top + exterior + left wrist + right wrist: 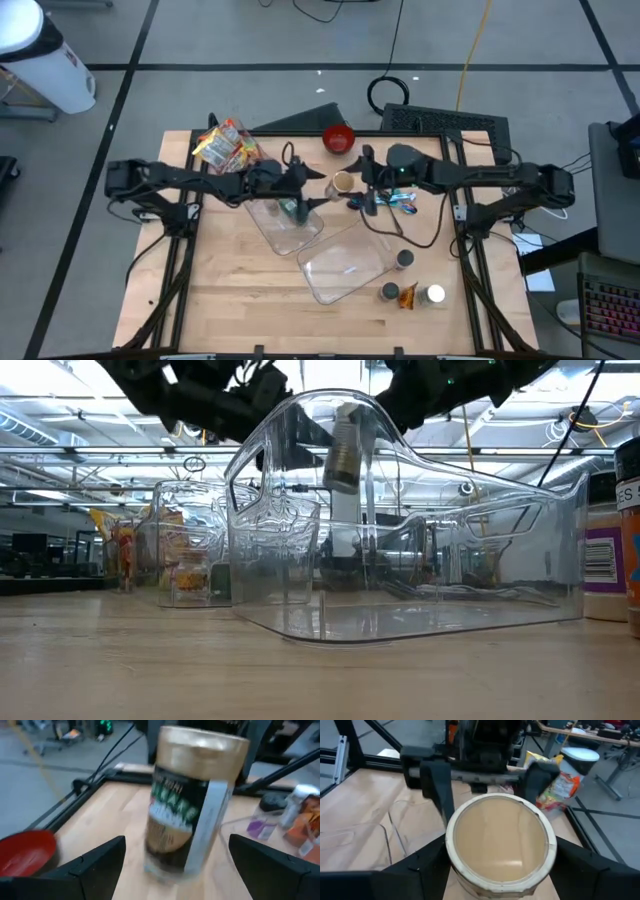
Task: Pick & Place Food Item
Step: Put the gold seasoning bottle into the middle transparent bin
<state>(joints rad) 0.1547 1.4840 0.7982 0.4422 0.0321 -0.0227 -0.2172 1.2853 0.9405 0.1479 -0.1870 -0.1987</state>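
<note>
A jar with a tan lid and a dark label [343, 183] hangs in the air between my two grippers, over the table's far middle. Through the clear container in the low view it shows lifted [345, 452]. My right gripper [500, 845] is shut on the jar. My left gripper [176, 839] is open, with its fingers wide apart on either side of the jar [192, 800] and not touching it. From the right wrist view the left gripper shows just beyond the jar [485, 770]. My right gripper pinches the jar by its two sides, just below the lid [451, 851], between its two fingers. It comes from the table's right, slanting down. The jar is lifted clear of the table, lid up and a little tilted.
Two clear plastic containers [285, 222] [345, 265] lie on the table below and in front of the grippers. A red bowl [338, 138] and a snack bag [225, 146] are at the far edge. A blue packet [402, 197] and three small jars [403, 260] are on the right.
</note>
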